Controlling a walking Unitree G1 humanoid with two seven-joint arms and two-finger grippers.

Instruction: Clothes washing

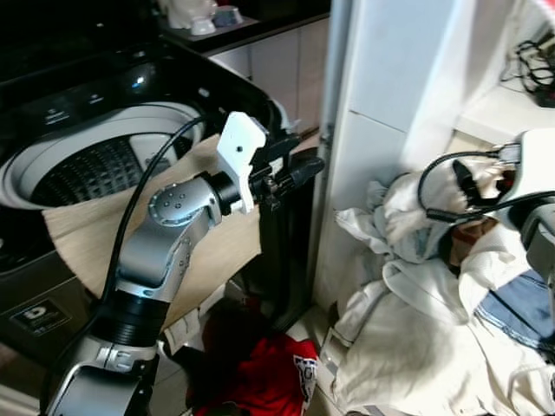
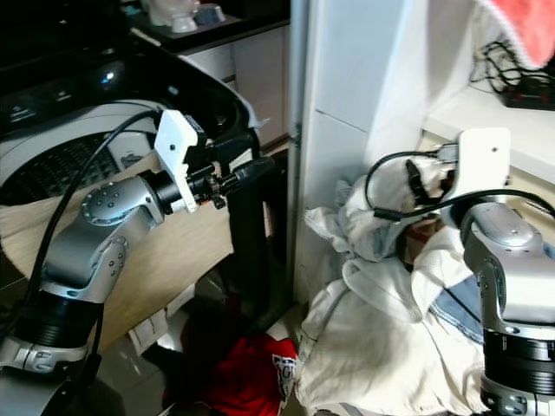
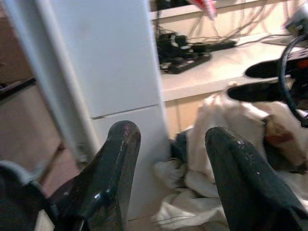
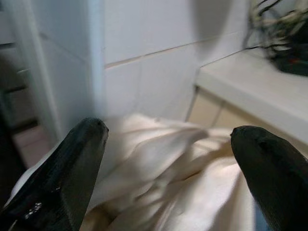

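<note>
From the head views, the washer (image 1: 95, 165) stands open at left, the left claw (image 1: 299, 169) released in the air beside it, and white laundry (image 1: 416, 347) heaps right of a white pillar (image 1: 364, 130). From the right wrist, the right claw (image 4: 168, 163) gapes above that cloth (image 4: 159, 178), likely about to grab; it must drop lower, avoiding the red garment (image 1: 269, 368) on the floor

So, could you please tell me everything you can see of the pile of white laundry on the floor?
The pile of white laundry is a rumpled heap of soft, cotton-looking garments, mostly white or cream, with a blue denim-like piece tucked in on one side. It lies on the floor against the white cabinet, below a shelf with cables. The right pincer hovers open just above its folds, not gripping anything. A red garment lies apart, nearer the washing machine.
</note>
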